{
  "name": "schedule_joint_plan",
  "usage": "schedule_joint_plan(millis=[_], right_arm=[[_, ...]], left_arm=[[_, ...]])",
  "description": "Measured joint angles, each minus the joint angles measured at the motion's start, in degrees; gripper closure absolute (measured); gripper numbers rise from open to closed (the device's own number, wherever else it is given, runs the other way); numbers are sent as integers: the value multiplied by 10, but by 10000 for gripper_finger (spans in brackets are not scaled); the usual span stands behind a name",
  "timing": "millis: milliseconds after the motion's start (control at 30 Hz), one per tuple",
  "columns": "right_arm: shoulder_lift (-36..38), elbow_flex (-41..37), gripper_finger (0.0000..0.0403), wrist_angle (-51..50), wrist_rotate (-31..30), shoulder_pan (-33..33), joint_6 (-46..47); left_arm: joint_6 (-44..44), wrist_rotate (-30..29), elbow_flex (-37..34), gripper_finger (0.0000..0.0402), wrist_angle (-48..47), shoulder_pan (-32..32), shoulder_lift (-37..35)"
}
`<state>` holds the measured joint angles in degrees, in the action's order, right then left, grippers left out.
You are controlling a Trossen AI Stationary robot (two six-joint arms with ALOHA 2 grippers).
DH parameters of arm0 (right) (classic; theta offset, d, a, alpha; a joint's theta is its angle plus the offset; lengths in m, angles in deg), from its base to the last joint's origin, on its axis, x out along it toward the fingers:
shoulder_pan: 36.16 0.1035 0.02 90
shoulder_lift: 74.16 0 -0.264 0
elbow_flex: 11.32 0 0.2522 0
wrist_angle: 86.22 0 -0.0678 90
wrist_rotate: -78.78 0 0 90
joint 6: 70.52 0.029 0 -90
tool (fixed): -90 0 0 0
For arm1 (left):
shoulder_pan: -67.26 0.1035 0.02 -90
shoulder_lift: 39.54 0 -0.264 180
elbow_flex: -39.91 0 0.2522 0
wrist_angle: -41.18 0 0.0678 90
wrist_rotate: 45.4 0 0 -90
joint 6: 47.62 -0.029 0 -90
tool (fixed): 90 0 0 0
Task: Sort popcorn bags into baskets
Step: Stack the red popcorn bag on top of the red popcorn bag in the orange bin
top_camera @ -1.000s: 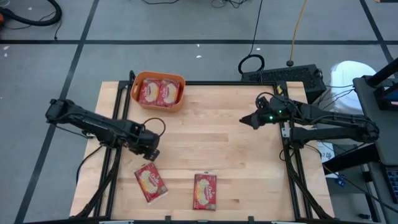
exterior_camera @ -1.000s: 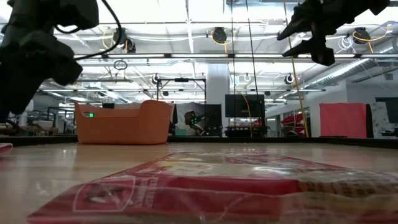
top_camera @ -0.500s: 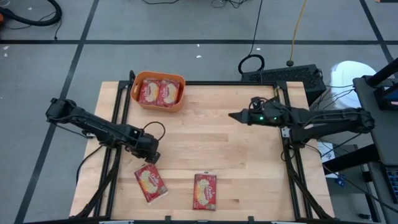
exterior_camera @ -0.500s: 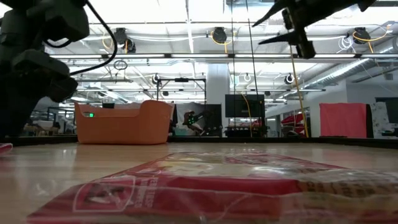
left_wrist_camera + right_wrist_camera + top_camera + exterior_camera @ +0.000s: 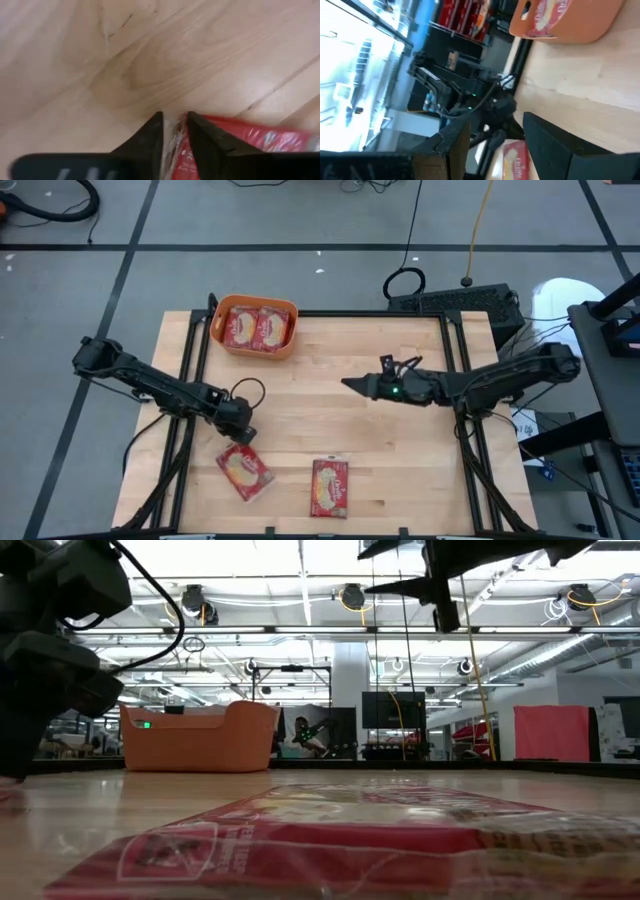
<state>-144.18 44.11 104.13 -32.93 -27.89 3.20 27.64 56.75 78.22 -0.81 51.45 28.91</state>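
Right arm has stretched toward the table's middle, and the left gripper has dropped onto the lower-left bag.

Nearest, along the bottom of the high view, one popcorn bag (image 5: 331, 486) lies flat at bottom centre; beside it the left gripper (image 5: 243, 437) pinches the clear edge of the tilted bag (image 5: 245, 471), fingers (image 5: 200, 135) nearly together on it. Mid-frame, the right gripper (image 5: 350, 383) hangs above bare wood with fingers partly open. Farthest, at upper left, the orange basket (image 5: 284, 346) holds two bags (image 5: 256, 328) side by side.
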Motion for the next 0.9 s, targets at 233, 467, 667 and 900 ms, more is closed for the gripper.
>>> schedule_joint_plan(millis=[233, 467, 667, 900], right_arm=[[-32, 0, 227, 17, -8, 13, -1], [-33, 0, 227, 13, -14, 13, -9], [-33, 0, 227, 12, -22, 7, -17], [-42, 13, 227, 6, 29, 26, -109]], left_arm=[[-32, 41, -2, 395, 56, 0, 0], [-32, 29, 5, 399, 119, 6, -19], [-78, -52, 40, 400, 121, 19, -55], [-147, -77, 69, 400, 113, 66, -82]])
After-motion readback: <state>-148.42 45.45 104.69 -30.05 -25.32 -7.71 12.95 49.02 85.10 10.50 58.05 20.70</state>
